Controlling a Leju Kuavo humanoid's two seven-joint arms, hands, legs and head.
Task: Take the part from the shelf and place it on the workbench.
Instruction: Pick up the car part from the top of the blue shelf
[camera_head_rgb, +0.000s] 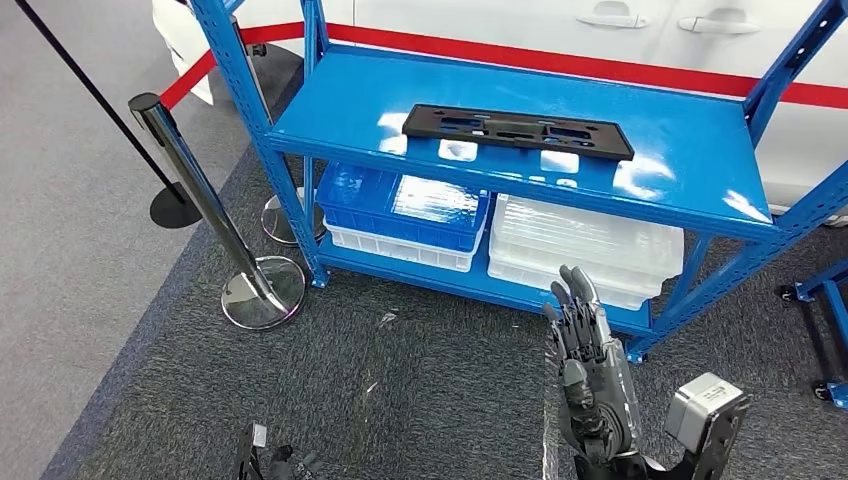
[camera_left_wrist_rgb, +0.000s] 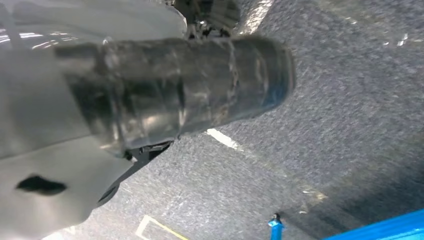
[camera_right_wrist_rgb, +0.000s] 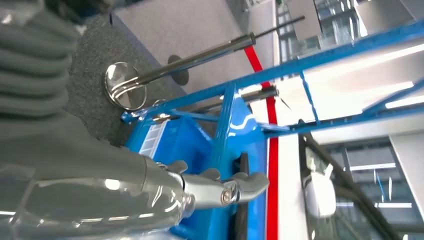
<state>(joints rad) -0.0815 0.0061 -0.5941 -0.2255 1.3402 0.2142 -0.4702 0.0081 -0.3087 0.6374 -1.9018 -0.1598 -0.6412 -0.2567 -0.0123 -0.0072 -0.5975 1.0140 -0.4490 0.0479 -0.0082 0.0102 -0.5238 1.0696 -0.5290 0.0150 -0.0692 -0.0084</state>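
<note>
Nothing done yet: black part (camera_head_rgb: 519, 131) lies untouched on the blue shelf (camera_head_rgb: 690, 150) upper centre, right hand (camera_head_rgb: 587, 370) raised lower right, fingers spread, empty; left hand (camera_head_rgb: 268, 462) bottom edge, can't tell.

The left hand (camera_head_rgb: 268, 463) is cut off by the head view's bottom edge, so its fingers cannot be read. The left wrist view is blurred, the shelf (camera_left_wrist_rgb: 385, 228) clipped at its corner.
</note>
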